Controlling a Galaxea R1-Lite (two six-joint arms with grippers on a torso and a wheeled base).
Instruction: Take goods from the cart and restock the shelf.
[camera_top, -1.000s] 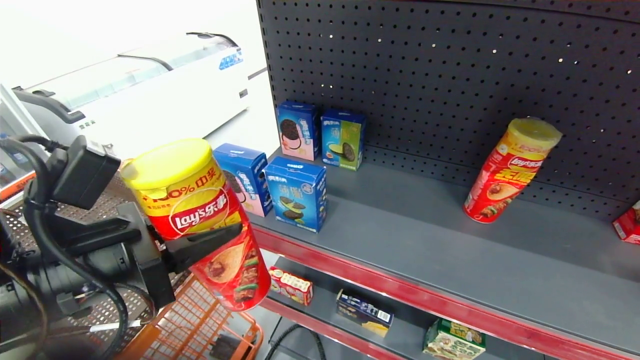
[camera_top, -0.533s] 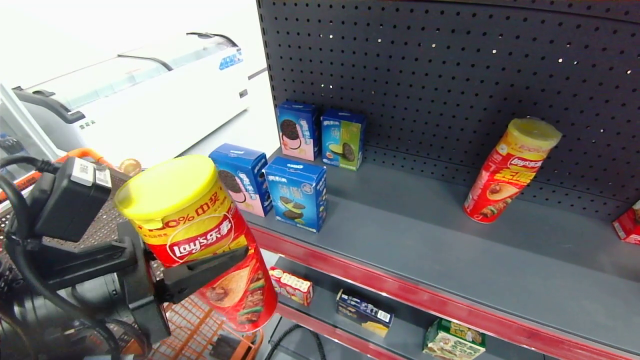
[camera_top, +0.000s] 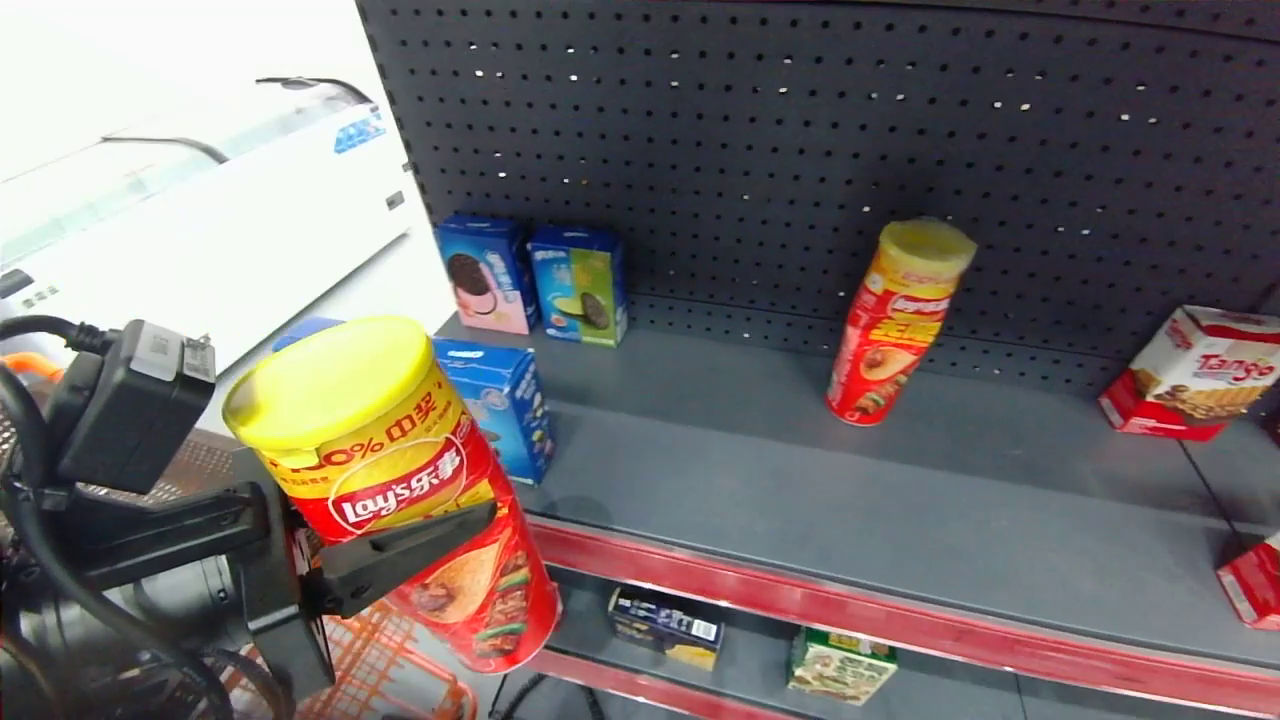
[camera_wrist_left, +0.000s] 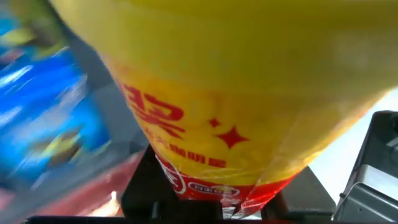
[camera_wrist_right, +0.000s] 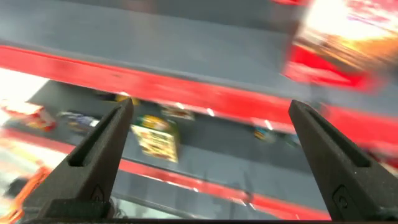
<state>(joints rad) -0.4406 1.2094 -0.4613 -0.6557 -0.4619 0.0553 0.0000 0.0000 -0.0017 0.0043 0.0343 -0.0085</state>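
Over the last second the whole scene slides toward nine o'clock in the head view. That is the camera swinging along the aisle, not the goods moving. A red-and-white wafer box (camera_top: 1190, 370) has come into sight at three o'clock, and the blue cookie boxes (camera_top: 510, 395) now sit closer to the view's edge. The chip can (camera_top: 390, 440) dropped a little earlier in that second and has since held its place at eight o'clock, above the orange cart (camera_top: 380, 660). The left gripper (camera_top: 390, 520) is clamped across the can's middle, and it is tilted, yellow lid up.

I judge the can is lifted out and the robot is lining up on the bare stretch of shelf (camera_top: 760, 480). That stretch lies toward two o'clock from the can, short of the second chip can (camera_top: 895, 320) standing by the back panel.

The left wrist view adds how deep the chip can (camera_wrist_left: 236, 93) sits between the fingers. The right wrist view gives the right gripper (camera_wrist_right: 210, 106), spread wide with nothing in it, facing a lower shelf where a green box (camera_wrist_right: 155, 137) lies.
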